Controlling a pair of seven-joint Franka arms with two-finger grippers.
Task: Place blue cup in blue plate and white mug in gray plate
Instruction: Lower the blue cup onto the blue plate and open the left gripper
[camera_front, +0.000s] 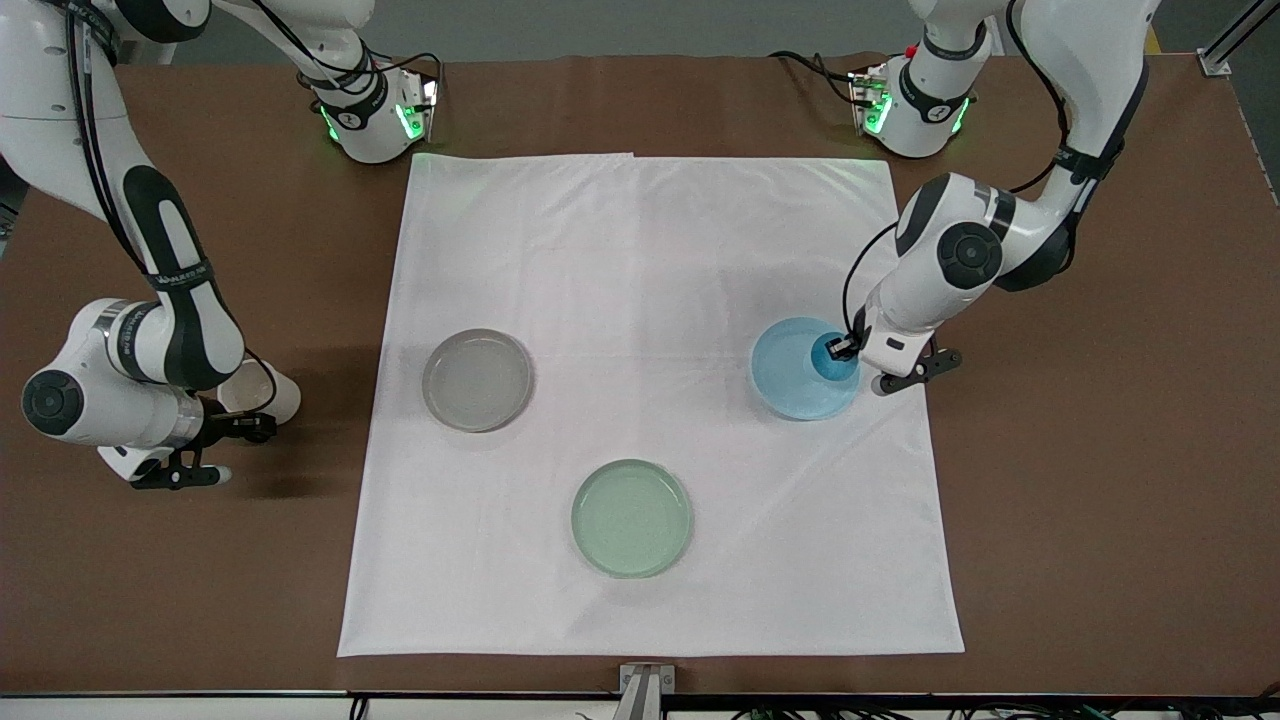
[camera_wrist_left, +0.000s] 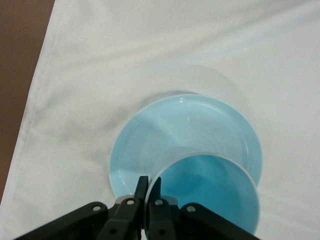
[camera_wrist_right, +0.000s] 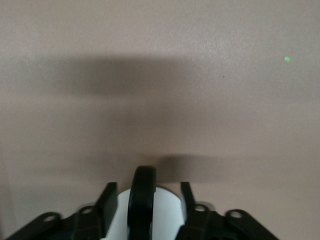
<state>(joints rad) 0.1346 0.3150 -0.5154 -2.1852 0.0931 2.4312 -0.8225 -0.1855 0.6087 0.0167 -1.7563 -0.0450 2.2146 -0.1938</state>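
The left gripper (camera_front: 843, 349) is hanging over the blue plate (camera_front: 790, 385), its fingers (camera_wrist_left: 141, 189) clenched on the rim of the blue cup (camera_front: 832, 357), one finger inside the wall and one outside. In the left wrist view the cup (camera_wrist_left: 210, 192) is sitting upright over the plate (camera_wrist_left: 165, 135), mouth up, toward the edge nearest the left arm's end of the table; I cannot tell whether its base is touching the plate. The plate is lying on the white cloth (camera_front: 650, 300), close to the cloth's edge. At the right arm's end of the table, off the cloth and over the bare brown tabletop (camera_front: 300, 560), the right gripper (camera_front: 238, 428) is closing around the white mug (camera_front: 262, 392). In the right wrist view its fingers (camera_wrist_right: 106, 204) are bracketing the mug's pale body (camera_wrist_right: 165, 212), with the black loop handle (camera_wrist_right: 142, 197) standing between them. The gray plate (camera_front: 477, 380) is lying on the cloth, well apart from the mug, and the pale green plate (camera_front: 631, 518) is lying nearer the front camera, between the other two plates.
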